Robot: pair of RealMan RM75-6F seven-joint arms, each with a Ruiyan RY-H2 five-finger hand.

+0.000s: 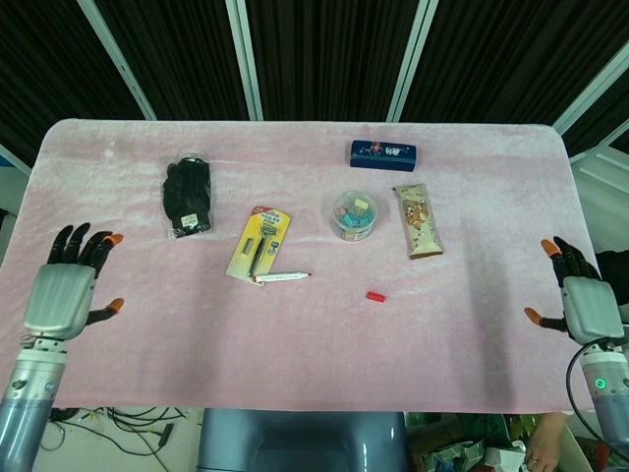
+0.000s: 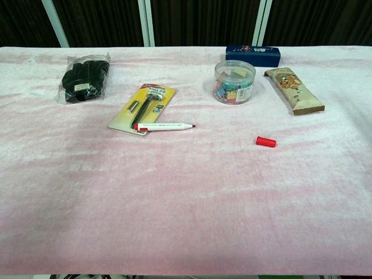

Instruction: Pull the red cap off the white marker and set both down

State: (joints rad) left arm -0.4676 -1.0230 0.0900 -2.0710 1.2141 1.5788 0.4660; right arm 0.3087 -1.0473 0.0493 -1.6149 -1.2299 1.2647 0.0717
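The white marker (image 1: 281,277) (image 2: 165,126) lies flat on the pink cloth, uncapped, its tip pointing right. The red cap (image 1: 374,296) (image 2: 265,142) lies by itself further right, well apart from the marker. My left hand (image 1: 67,290) hovers at the table's left edge with fingers spread and nothing in it. At the right edge my right hand (image 1: 582,306) is also spread and holds nothing. Both hands are far from the marker and cap. The chest view shows neither hand.
A yellow razor card (image 1: 258,241) touches the marker's left end. Black gloves in a bag (image 1: 188,196) lie at the back left. A clear tub of clips (image 1: 354,215), a snack bar (image 1: 418,220) and a blue box (image 1: 382,153) sit at the back right.
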